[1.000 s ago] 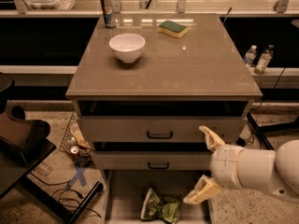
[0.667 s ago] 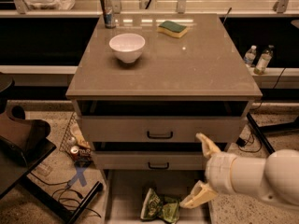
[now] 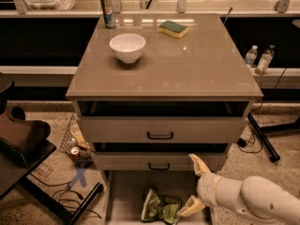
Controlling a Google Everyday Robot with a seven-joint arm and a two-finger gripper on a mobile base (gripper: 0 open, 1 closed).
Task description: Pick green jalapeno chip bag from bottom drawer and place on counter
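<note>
The green jalapeno chip bag [image 3: 161, 206] lies crumpled on the floor of the open bottom drawer [image 3: 123, 193], near its front. My gripper [image 3: 193, 185] is open just right of the bag, with one tan finger up by the middle drawer's front and the other touching or almost touching the bag's right edge. It holds nothing. The white arm [image 3: 251, 199] comes in from the lower right. The counter [image 3: 187, 67] is the wide grey-brown cabinet top above.
On the counter stand a white bowl [image 3: 127, 47], a can [image 3: 108, 10] and a green-and-yellow sponge [image 3: 173, 28]. Two grey drawers with black handles [image 3: 160, 135] sit above the open one. Cans and clutter [image 3: 76, 148] lie on the floor at left, bottles [image 3: 258, 59] stand on a ledge at right.
My gripper and arm have moved left and down towards the bag in the bottom drawer. The bag has not moved.
</note>
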